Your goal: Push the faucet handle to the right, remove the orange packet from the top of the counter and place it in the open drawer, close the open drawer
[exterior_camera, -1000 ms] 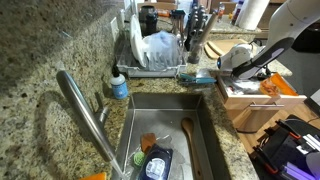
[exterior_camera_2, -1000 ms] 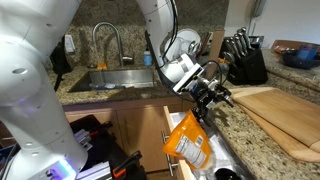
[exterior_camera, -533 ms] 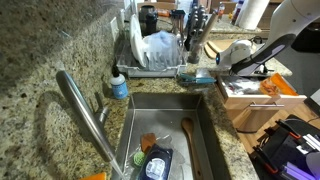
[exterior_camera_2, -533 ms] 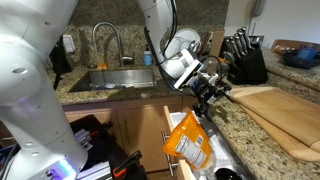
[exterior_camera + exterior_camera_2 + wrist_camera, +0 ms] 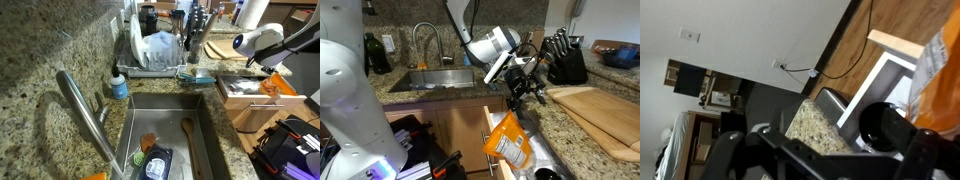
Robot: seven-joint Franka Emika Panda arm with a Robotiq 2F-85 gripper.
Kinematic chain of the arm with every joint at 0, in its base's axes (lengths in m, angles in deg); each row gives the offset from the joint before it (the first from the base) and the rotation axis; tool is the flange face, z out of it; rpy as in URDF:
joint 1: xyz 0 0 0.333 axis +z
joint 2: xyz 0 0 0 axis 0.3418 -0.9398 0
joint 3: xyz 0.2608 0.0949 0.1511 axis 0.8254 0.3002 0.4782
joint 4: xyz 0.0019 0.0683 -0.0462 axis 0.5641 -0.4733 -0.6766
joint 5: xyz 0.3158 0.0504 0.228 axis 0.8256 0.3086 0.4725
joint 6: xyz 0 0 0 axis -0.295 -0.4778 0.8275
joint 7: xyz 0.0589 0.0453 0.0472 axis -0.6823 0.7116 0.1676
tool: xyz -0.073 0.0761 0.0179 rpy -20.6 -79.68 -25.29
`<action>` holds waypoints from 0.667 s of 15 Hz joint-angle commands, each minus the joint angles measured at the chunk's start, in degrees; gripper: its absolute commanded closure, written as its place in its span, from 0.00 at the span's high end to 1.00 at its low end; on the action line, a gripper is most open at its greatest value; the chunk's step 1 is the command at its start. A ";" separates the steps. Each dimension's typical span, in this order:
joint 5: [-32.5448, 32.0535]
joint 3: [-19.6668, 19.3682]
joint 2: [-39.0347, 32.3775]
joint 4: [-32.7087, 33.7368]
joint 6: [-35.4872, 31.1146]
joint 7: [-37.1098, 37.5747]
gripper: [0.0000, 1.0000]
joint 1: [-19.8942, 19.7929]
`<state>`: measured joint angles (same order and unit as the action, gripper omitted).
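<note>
So the packet (image 5: 508, 140) is already lying in the open drawer (image 5: 488, 128), and the gripper (image 5: 528, 92) hangs above it, jaws spread, holding nothing. Drawer's not shut yet; faucet handle (image 5: 100, 104) position I can't judge

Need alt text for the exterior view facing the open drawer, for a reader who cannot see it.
The orange packet sits in the open drawer, and the robot's gripper hangs above it with fingers spread, holding nothing. Around them are a faucet, a knife block and a cutting board on the granite counter.
</note>
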<state>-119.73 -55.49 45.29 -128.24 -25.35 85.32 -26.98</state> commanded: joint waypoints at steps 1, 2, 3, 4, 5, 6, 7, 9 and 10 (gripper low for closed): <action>7.64 0.38 5.95 -7.73 -5.25 7.73 1.00 0.39; 10.33 0.38 6.92 -8.87 -6.05 9.51 1.00 0.66; 12.92 0.20 8.13 -10.06 -6.84 10.79 1.00 0.82; 15.20 -0.14 9.08 -10.86 -7.47 12.05 1.00 0.86; 16.73 -0.56 10.16 -11.64 -8.43 13.35 1.00 0.75; 18.46 -1.06 11.15 -12.01 -9.04 14.09 1.00 0.44; 20.13 -1.59 11.99 -12.22 -9.35 14.82 1.00 0.17; 22.54 -3.09 13.95 -12.51 -9.94 16.17 1.00 -0.58; 23.57 -3.81 15.00 -12.77 -10.51 16.81 1.00 -0.96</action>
<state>-99.20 -57.51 55.73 -138.30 -32.72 100.79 -26.24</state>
